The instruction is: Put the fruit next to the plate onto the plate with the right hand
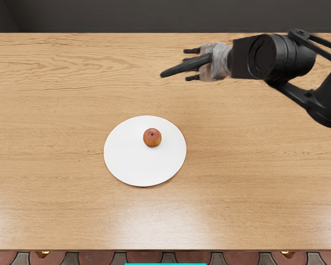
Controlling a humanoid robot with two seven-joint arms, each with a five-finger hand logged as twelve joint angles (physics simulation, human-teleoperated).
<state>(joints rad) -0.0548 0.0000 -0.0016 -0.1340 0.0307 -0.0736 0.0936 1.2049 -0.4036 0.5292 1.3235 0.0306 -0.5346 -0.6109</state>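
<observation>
My right robot hand (206, 62) hovers wide and empty over the bench's (55, 83) far right, the apple (152, 137) resting on the white plate (127, 165).

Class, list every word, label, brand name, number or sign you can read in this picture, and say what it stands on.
None: no readable text anywhere in the head view.
The plate is plain white.
The apple on it shows no sticker.
The wooden table shows only grain.
The right hand and its black arm carry no visible markings.
</observation>
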